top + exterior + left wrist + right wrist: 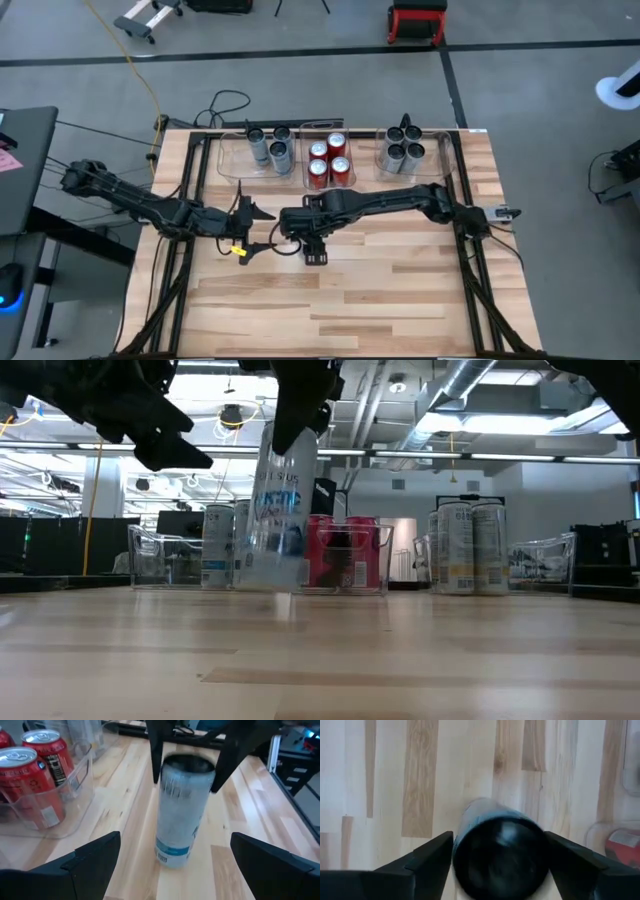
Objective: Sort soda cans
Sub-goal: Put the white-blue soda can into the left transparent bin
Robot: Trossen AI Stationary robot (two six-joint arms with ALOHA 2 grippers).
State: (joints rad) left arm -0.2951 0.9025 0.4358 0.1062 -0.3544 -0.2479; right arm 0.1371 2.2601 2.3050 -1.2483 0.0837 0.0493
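A silver-grey soda can (275, 510) with blue print and a dark top (500, 855) is between the fingers of my right gripper (296, 236), which is opening around it over the table's middle. The gripper hides the can in the high view. My left gripper (250, 230) is open just to the can's left, its fingers (95, 855) spread on either side of the can (180, 810) without touching it. Other cans stand in three clear bins along the far edge: silver-grey ones (270, 150), red ones (328, 160) and more silver-grey ones (400, 150). My right gripper is opening around the can's upper end (187, 767), coming from above and pointing down. The can is below the fingers, tilted a little, and its bottom (270, 585) appears lifted clear of the table.
The clear bins (232, 165) line the far edge, with the red cans' bin (60, 815) close by the can. Bare wood (350, 300) lies toward the near edge. Black frame rails (470, 260) run down both sides of the table.
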